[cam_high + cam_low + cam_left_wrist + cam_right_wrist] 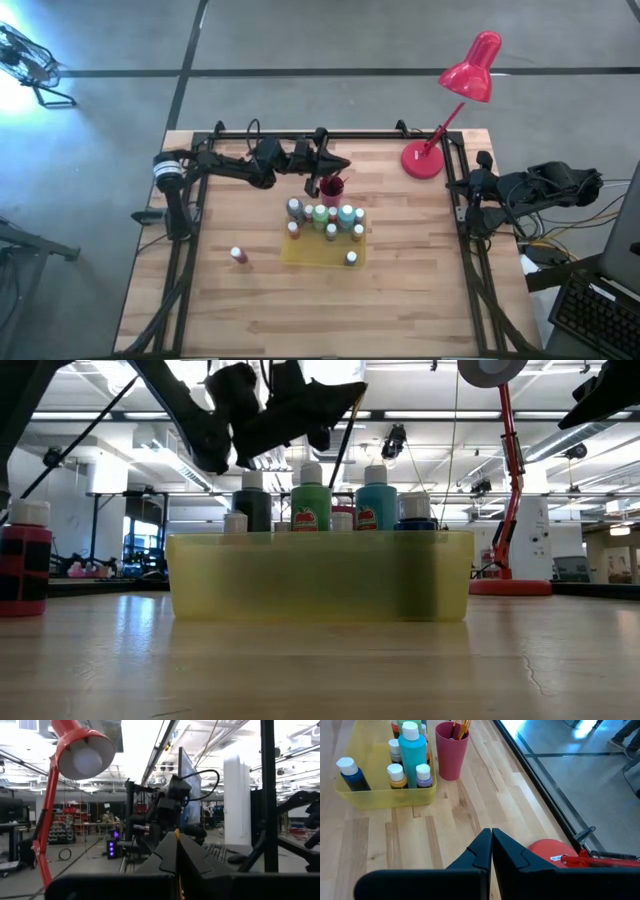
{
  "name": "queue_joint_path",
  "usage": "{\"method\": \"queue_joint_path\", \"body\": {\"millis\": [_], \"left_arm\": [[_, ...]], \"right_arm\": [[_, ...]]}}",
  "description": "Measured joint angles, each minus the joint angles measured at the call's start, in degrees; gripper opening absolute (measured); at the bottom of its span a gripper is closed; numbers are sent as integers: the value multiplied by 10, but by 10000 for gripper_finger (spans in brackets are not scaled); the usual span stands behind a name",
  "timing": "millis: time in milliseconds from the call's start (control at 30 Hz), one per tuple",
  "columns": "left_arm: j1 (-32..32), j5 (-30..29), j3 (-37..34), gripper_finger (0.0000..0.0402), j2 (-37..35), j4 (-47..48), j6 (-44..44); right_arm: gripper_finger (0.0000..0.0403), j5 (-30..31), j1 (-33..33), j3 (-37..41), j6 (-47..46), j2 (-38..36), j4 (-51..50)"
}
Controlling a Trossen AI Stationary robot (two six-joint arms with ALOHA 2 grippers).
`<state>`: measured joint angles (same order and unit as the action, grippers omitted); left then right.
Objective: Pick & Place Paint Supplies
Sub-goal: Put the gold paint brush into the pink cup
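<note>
Above the small magenta cup (331, 187), my left claw (338, 166) pinches a thin yellow-handled brush (345, 435), its long axis slanting down cupward; my right claw (491, 842) waits shut.

Wooden surface (400, 300) seen from above. Yellow tray (305, 257) near centre, packed with small paint bottles (325, 222). One bottle (238, 255) stands alone, apart to the tray's left. Magenta cup (331, 187) just behind tray; left end effector (335, 166) above it. Red lamp (462, 95) at back right. Right arm (520, 190) parked off the right edge.
</note>
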<state>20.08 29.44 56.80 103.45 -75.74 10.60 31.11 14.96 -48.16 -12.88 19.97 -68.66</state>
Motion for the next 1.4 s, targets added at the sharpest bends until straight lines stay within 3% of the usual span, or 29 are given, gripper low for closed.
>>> {"method": "queue_joint_path", "body": {"millis": [1033, 1400], "left_arm": [[-4, -1, -27, 4, -2, 20, -53], [-12, -24, -24, 4, 39, 30, -61]], "right_arm": [[8, 0, 0, 0, 0, 0, 0], [8, 0, 0, 0, 0, 0, 0]]}}
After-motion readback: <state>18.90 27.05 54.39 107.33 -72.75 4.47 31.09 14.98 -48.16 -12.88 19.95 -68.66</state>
